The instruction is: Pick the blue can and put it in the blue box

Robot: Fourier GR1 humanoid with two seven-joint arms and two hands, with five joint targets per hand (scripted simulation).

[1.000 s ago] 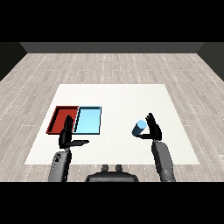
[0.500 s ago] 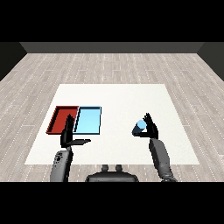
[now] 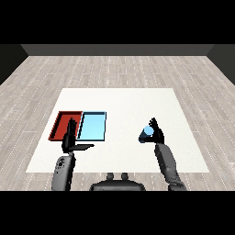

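Still the blue can (image 3: pixel 148 131) stood on the table beside the open right hand (image 3: pixel 157 135), well right of the blue tray (image 3: pixel 92 126), beside which the left hand (image 3: pixel 69 140) was spread.

Grey forearms, black hands, slender fingers (image 3: pixel 70 126)

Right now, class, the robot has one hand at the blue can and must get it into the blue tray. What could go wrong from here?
1. The right hand has yet to grasp the blue can well right of the blue tray; its fingers might lose it on the way.
2. The red tray touches the blue one, so overshooting could land the can there.
3. The open left hand beside the trays might get in the way.
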